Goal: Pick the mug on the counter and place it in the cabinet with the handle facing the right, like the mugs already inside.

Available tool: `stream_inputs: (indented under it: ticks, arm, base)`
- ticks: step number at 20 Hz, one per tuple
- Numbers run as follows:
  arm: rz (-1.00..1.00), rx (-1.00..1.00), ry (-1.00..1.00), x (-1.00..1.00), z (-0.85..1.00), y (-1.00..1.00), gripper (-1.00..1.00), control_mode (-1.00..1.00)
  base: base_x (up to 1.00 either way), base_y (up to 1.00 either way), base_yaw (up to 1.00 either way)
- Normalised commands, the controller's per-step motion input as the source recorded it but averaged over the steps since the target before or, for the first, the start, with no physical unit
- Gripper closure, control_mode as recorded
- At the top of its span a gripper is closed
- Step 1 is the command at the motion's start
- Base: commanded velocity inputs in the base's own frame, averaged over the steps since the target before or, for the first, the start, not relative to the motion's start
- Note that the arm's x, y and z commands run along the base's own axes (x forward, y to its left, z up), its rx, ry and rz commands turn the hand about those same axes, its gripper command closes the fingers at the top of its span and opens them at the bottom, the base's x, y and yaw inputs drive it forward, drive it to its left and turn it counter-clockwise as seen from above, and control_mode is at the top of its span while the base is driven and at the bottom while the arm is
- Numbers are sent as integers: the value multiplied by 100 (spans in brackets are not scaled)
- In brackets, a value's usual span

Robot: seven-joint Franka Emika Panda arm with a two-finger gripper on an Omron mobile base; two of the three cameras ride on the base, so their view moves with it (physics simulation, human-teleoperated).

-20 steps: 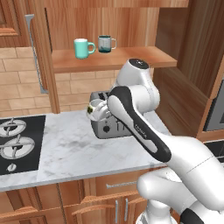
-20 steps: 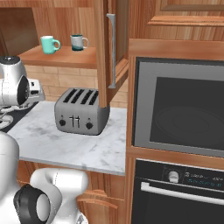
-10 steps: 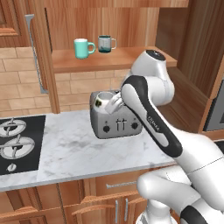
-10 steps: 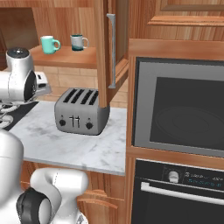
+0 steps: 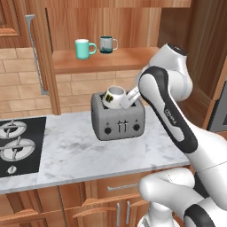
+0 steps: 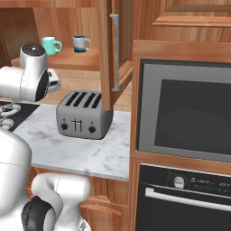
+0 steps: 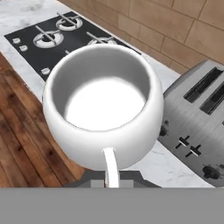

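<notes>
Your jaws are pinched on the white mug (image 5: 114, 96) by its handle, holding it tilted in the air above the counter, to the left of the toaster. Farther back and higher, the cabinet shelf (image 5: 126, 57) lies beyond, with two mugs (image 5: 95, 46) at its left.

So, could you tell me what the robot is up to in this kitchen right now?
The arm is carrying the white mug, its gripper shut on the mug's handle side. The mug is tilted and held in the air to the left of the toaster, which stands on the marble counter. It has not reached the cabinet yet; on the shelf there, the teal mug and the grey-and-teal mug stand with handles to the right.
</notes>
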Motion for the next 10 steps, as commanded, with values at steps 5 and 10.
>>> stream_inputs:
  ticks: [5, 10]
  arm:
    - [1, 3, -1, 0, 17, -10, 100, -100]
    - [0, 3, -3, 12, 25, -9, 100, -100]
  base:
    - [0, 0, 0]
    - [0, 0, 0]
